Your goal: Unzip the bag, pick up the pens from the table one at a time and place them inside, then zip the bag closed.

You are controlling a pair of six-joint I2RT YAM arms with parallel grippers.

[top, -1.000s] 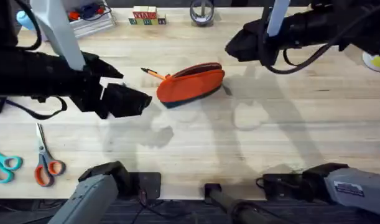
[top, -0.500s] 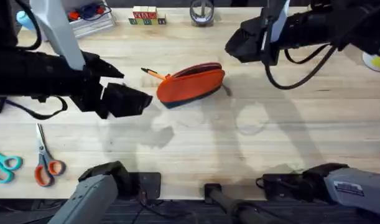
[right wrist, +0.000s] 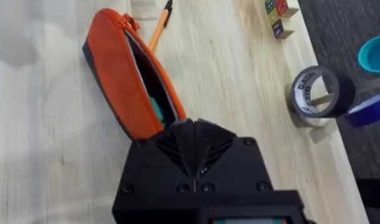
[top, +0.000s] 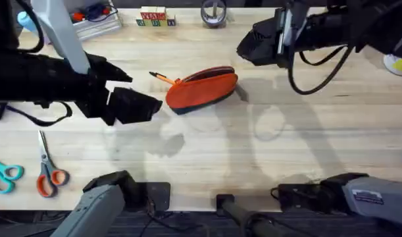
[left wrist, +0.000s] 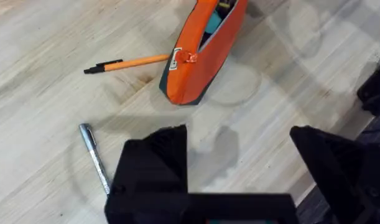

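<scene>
Bag [right wrist: 124, 81] is lying unzipped and gaping — both pens, orange pen [left wrist: 124, 62] and silver pen [left wrist: 95, 160], are waiting outside on the table [top: 207, 151], while the left gripper [left wrist: 239, 155] is hovering wide open and empty, the right gripper [right wrist: 193, 140] pressed together, empty.

Overhead looks down on the whole table [top: 207, 151]; both wrist views, nearer, share the bag [left wrist: 199, 53].
</scene>
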